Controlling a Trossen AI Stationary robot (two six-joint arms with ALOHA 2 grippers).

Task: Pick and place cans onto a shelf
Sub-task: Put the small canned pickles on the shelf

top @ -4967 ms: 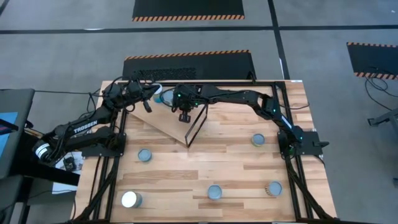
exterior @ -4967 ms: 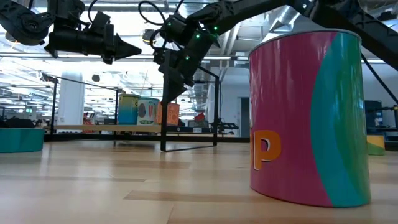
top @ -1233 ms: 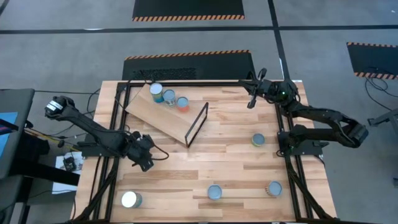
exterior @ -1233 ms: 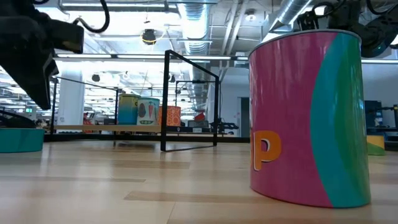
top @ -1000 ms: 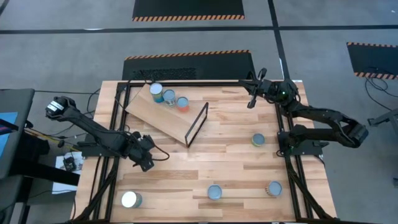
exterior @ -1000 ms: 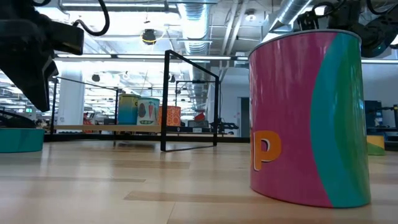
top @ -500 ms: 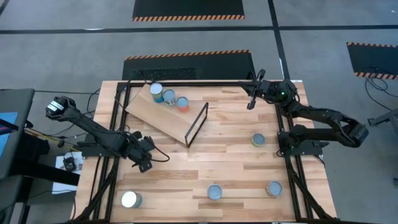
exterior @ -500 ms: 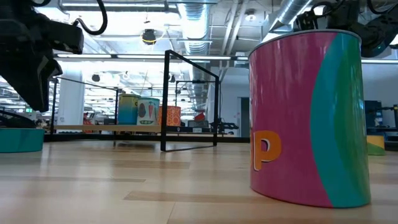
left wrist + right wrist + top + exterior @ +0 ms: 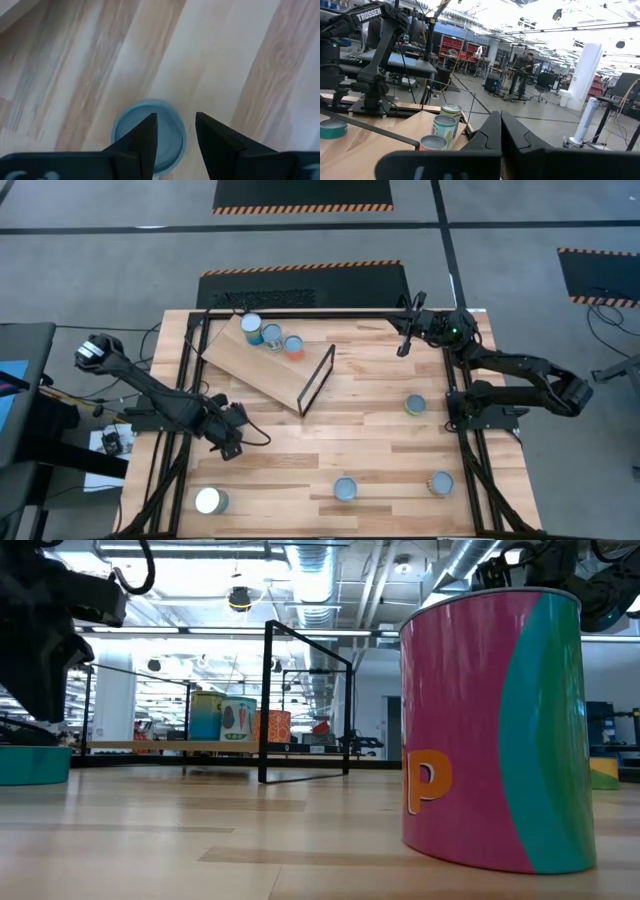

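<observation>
Landmark: the shelf [image 9: 262, 366], a tilted light-wood board with a black frame at one end, lying on the far left part of the counter [image 9: 380, 440].

1. White-topped can [image 9: 210, 501]: stands well nearer the camera side than the shelf, at the counter's near left corner.
2. Left pincer [image 9: 230, 443]: hangs nearer than the shelf, off the shelf's left end, directly above a blue-topped can [image 9: 148, 136]. Its fingers [image 9: 145, 141] stand apart, one over the middle of that can's top, the other past its edge. The can stands on the counter, not gripped.
3. Three cans stand in a row on the shelf: a pale-topped can [image 9: 250, 326] at the far left, a second can [image 9: 272, 337] just beside it, and an orange-sided can [image 9: 294, 346] nearest the frame.
4. Blue-topped can near the front edge [image 9: 345, 489]: well nearer than the shelf, right of its frame end.
5. Right pincer [image 9: 405, 339]: held right of the shelf at the counter's far edge, well apart from the frame. Its fingers [image 9: 492, 131] are pressed together and hold nothing.
6. Yellow-green-sided can [image 9: 415, 406]: right of the shelf, at mid-depth.
7. Brown-sided can [image 9: 439, 483]: farthest right of the shelf, near the front edge.
</observation>
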